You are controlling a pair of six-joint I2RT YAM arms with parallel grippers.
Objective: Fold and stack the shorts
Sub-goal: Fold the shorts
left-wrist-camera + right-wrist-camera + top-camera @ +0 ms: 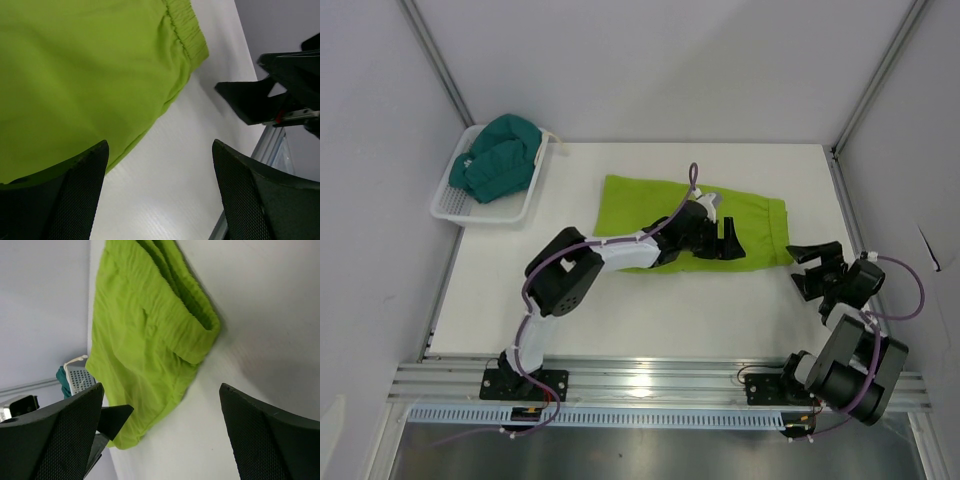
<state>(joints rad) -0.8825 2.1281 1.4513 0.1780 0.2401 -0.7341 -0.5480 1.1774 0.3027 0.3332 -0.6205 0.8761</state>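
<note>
While lime green shorts (pixel 630 205) lie on the counter (pixel 620 310), teal shorts (pixel 498 158) fill the basket (pixel 455 208).
Left end effector (pixel 730 243) above the green pair, right end effector (pixel 812 268) beside its waistband, both wide open, empty.

lime green cloth shorts (pixel 760 228): soft, matt, finely creased, gathered at the waistband. white table top (pixel 620 310): smooth, matt, faintly grained. black fingers (pixel 82 195) of the left gripper (pixel 159 145): matt plastic, finely meshed texture.

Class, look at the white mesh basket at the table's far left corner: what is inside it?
The dark teal shorts, bunched up, fill most of the basket. Anything beneath them is covered.
</note>
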